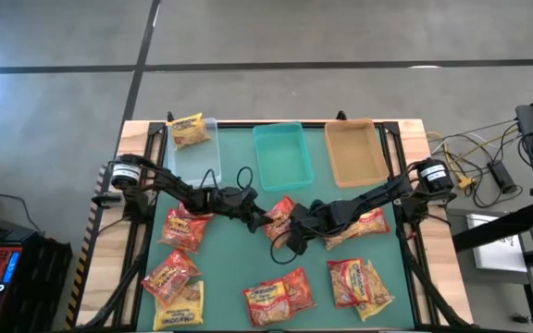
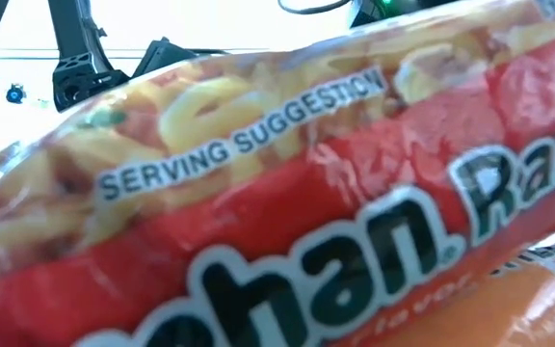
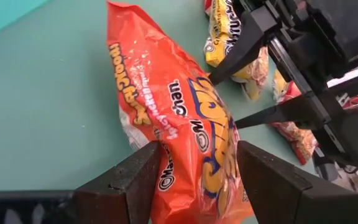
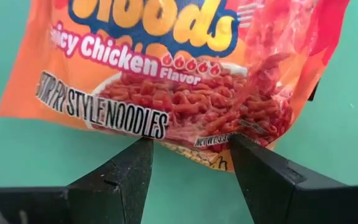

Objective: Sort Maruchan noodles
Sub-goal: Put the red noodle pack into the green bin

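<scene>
Crinkly orange packet (image 3: 179, 124), glossy plastic.

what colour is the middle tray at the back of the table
Teal; the middle tray shows best in the high view.

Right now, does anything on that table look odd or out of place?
Yes: both grippers, left and right, have their fingers around the same orange spicy chicken packet mid-table, and only the clear tray holds a packet; the teal tray and tan tray are empty.

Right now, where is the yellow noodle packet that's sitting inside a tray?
In the high view, the yellow noodle packet lies in the clear tray at the table's far left corner, left of the teal tray.
</scene>
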`<state>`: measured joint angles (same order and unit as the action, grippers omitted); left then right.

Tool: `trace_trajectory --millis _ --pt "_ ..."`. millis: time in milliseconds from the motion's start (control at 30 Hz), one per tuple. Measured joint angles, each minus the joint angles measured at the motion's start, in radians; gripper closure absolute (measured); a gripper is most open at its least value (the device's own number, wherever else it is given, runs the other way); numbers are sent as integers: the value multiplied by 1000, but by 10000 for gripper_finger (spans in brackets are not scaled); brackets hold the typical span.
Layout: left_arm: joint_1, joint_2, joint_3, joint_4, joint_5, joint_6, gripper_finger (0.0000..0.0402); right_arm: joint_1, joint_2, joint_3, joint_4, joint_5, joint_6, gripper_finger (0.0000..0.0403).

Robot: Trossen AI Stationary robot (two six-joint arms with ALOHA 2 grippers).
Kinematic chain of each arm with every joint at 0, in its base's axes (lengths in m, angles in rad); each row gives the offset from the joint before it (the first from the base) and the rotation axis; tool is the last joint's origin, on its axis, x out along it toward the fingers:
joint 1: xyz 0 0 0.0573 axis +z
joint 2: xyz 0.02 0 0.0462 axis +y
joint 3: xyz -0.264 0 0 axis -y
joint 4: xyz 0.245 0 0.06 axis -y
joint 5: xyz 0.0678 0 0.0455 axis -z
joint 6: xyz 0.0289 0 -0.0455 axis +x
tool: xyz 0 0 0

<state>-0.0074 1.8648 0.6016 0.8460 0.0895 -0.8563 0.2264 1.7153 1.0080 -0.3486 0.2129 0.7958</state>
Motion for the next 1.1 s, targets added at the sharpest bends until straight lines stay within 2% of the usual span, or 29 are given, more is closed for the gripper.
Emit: trace_trajectory --millis 300,433,567,800,1100 --pt "0 -1 7 -42 18 4 215 3 0 0 86 77 -116 200" --pt "0 -1 7 -51 19 16 249 3 0 0 98 79 -129 200" --pt "0 -2 6 -52 31 36 303 5 0 0 95 65 -124 200" --pt "0 -3 3 -44 64 80 390 6 -10 1 96 -117 -68 200" --pt "1 -17 1 -32 128 180 401 7 -70 1 92 -332 -33 200"
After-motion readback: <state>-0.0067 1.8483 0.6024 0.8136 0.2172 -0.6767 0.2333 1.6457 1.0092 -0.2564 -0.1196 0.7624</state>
